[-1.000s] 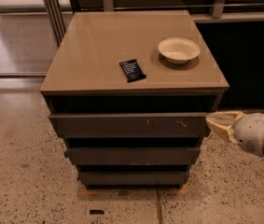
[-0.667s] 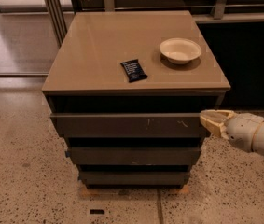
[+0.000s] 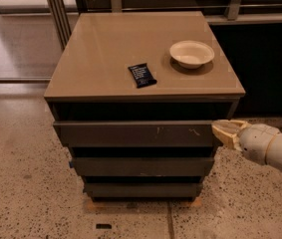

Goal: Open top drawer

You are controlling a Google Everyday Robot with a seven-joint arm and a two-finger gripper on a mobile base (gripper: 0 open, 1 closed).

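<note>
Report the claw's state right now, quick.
Claw: closed; it is at the right end of the top drawer front.

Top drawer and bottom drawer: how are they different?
The top drawer is wider than the bottom drawer. The top drawer has pale scratches; the bottom drawer shows none. The claw is beside the top drawer's right end, far above the bottom drawer. Both are dark grey, without handles.
</note>
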